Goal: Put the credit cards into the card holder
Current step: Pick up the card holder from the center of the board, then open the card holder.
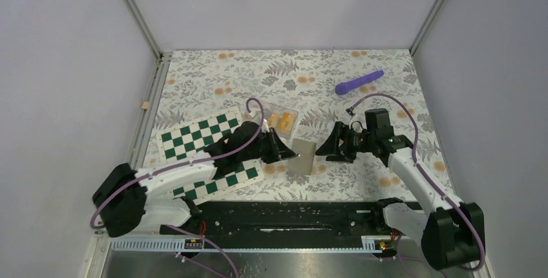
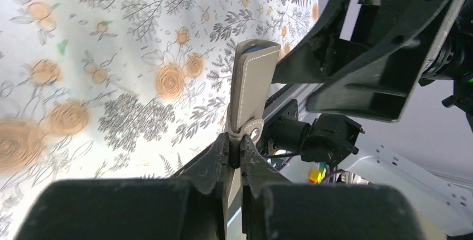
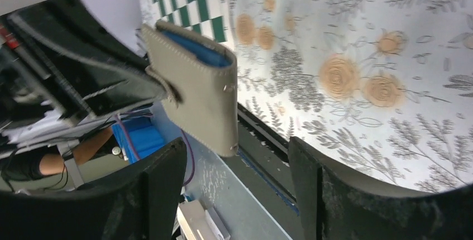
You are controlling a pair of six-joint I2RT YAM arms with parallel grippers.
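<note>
Overhead view, lower edge: the two arm bases sit on a black rail (image 1: 284,216), the left arm at lower left of the frame and the right arm at lower right. Both arms reach toward the centre of the floral surface (image 1: 213,77).

Centre of frame: the left tool (image 1: 286,153) is pressed together, pinching the card holder (image 1: 302,155) by its stitched tab. The left wrist view shows the fingers (image 2: 220,156) meeting on that tab, with the grey holder seen edge-on above them. The right tool (image 1: 326,145), just right of the holder, is spread and holds nothing. In the right wrist view the holder's blue-lined mouth lies ahead of the two parted fingers (image 3: 167,167).

Left of centre: a green-and-white chessboard (image 1: 194,139) lies flat, partly covered by the left arm.

Beyond the left tool: the credit cards (image 1: 282,121), orange-yellow, rest in a clear tray (image 1: 293,111) just beside the chessboard's upper right corner, apart from the holder.

Upper right: a purple rod (image 1: 359,82) lies well apart from both tools.
</note>
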